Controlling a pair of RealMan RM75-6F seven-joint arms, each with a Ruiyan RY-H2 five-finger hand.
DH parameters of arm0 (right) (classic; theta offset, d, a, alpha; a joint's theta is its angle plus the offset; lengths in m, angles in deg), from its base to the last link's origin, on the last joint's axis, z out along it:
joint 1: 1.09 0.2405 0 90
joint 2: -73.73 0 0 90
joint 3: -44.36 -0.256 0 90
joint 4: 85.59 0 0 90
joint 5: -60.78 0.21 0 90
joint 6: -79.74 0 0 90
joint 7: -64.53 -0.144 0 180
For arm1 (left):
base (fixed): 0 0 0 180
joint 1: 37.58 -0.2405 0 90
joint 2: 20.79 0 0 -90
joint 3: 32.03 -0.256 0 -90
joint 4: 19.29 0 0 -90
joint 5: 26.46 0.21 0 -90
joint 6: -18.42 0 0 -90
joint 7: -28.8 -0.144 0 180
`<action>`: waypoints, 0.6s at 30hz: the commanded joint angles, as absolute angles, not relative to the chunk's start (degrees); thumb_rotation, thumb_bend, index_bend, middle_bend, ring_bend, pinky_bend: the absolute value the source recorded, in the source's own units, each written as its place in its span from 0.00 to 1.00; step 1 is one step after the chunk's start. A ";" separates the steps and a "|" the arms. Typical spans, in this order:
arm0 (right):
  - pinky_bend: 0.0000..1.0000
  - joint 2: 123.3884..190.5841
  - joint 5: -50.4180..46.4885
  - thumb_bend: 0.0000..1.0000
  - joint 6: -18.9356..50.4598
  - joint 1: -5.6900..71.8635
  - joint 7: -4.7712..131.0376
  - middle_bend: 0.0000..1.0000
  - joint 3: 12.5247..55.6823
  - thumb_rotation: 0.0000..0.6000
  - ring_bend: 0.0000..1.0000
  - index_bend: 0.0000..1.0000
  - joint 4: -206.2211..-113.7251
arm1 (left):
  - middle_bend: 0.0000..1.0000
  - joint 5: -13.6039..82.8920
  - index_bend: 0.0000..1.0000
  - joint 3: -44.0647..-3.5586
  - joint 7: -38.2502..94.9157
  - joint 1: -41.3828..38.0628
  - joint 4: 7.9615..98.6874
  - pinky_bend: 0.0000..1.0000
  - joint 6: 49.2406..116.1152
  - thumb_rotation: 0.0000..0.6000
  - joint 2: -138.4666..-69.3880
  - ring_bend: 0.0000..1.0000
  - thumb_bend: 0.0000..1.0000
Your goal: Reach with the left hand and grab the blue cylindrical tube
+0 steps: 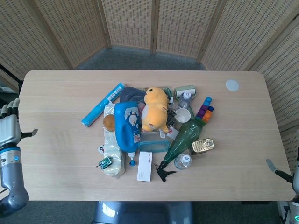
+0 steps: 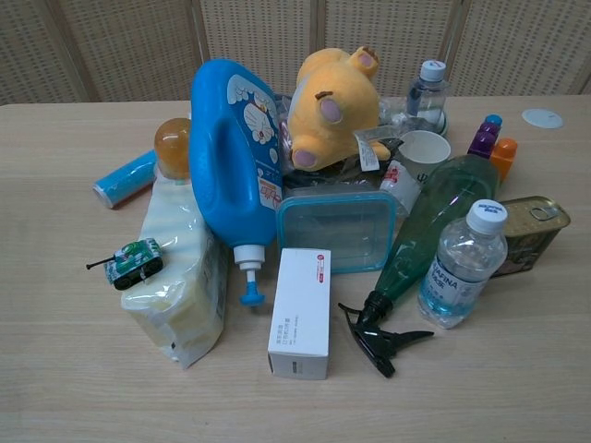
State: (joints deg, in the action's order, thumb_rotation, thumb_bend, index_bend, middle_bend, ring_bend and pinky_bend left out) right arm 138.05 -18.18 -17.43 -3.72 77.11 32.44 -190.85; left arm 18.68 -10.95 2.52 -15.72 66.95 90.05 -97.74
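Observation:
The blue cylindrical tube [image 1: 103, 104] lies slanted on the table at the left edge of the pile, its far end next to a grey cloth. In the chest view only the tube's near end [image 2: 125, 179] shows, beside an orange-capped jar. My left hand [image 1: 9, 125] hovers at the table's left edge, far left of the tube, fingers apart and holding nothing. Of my right hand the thumb and the edge of the hand and wrist show, at the table's lower right corner. Neither hand appears in the chest view.
The pile holds a big blue detergent bottle [image 1: 127, 127], yellow plush [image 1: 155, 108], pale packet [image 1: 112, 149], toy tank [image 1: 104, 162], white box [image 1: 145, 166], green spray bottle [image 1: 182, 142], water bottle [image 1: 183, 161] and tin can [image 1: 202, 145]. A white disc [image 1: 232, 85] lies far right.

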 commanded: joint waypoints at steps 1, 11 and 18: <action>0.00 138.12 -18.13 0.00 -17.08 -3.52 77.13 0.00 32.55 0.85 0.00 0.00 -190.64 | 0.00 12.27 0.00 -8.51 -3.82 -9.51 64.86 0.00 86.21 1.00 -101.03 0.00 0.00; 0.00 137.74 -16.34 0.00 -15.20 -3.07 75.57 0.00 32.56 0.85 0.00 0.00 -189.79 | 0.00 2.20 0.00 -7.22 -13.52 0.39 61.59 0.00 83.84 1.00 -106.25 0.00 0.00; 0.00 137.36 -17.16 0.00 -14.62 -2.95 75.21 0.00 33.35 0.84 0.00 0.00 -190.13 | 0.00 -4.95 0.00 -6.08 -15.56 5.45 55.33 0.00 82.85 1.00 -112.84 0.00 0.00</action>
